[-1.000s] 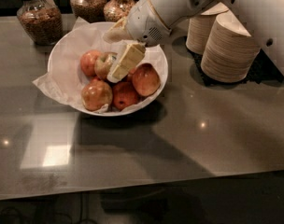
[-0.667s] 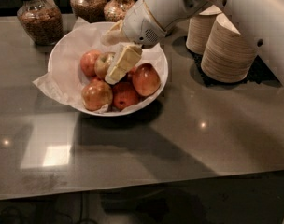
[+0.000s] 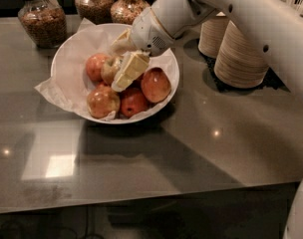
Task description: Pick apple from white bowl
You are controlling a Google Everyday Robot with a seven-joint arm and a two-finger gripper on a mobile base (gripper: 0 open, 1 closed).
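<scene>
The gripper (image 3: pixel 119 66) hangs inside the white bowl (image 3: pixel 67 59), low over its middle, against the pale apple (image 3: pixel 109 69). Whether it grips the apple I cannot tell. The apple lies in the bowl's centre among redder apples (image 3: pixel 155 85); stacked tan paper bowls (image 3: pixel 239 56) stand right of the bowl.

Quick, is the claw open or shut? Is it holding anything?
Claw: down in the white bowl, right at the pale apple; cannot tell if it grips it.
</scene>
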